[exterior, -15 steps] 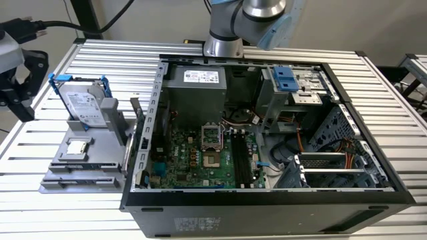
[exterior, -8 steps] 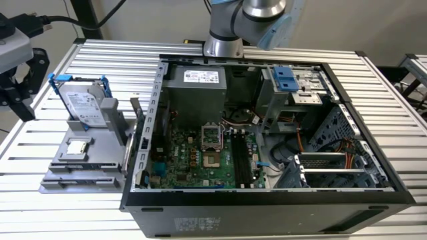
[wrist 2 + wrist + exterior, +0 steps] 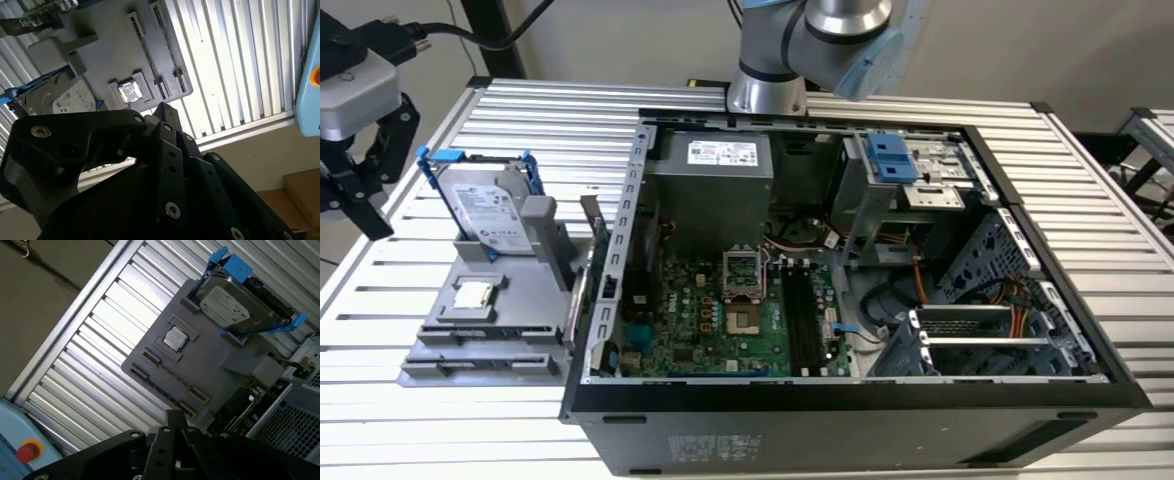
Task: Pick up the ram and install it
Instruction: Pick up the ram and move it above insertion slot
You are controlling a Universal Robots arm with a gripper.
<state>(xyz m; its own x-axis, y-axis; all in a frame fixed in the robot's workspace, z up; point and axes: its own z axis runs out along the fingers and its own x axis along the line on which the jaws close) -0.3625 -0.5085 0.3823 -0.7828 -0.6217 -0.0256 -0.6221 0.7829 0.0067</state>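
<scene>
Gripper (image 3: 360,185): hangs at the exterior view's far left, off the edge of the slatted metal table (image 3: 520,110) and well apart from the ram (image 3: 247,407); cannot tell whether set wide or narrow. Looms as dark bolted linkage in both wrist views, with the grey holder tray (image 3: 210,365) beyond it. As for the ram: stands on its long edge along the tray's side nearest the computer case (image 3: 854,420), just beside the case wall in the first wrist view; appears again as a greenish strip past the tray in the second wrist view. Not yet lifted, not yet seated in any slot. Hard drive (image 3: 494,205): leans upright in its blue bracket (image 3: 443,155) at the tray's far end in the exterior view. Small square processor chip (image 3: 475,293): lies flat in a recess near the tray's middle, apart from the drive. As for the case: lies on the table with its open side up, baring the green motherboard (image 3: 707,320), the long black memory slots (image 3: 803,310) just beside the processor socket (image 3: 744,290), a grey power supply (image 3: 720,165) at the far end and a blue-fronted drive cage (image 3: 894,160). Arm (image 3: 834,30): rises behind the case, silver and pale-blue joints at the exterior view's top. Red button (image 3: 27,452): sits on a pale-blue box off the table's edge, seen in the first wrist view.
</scene>
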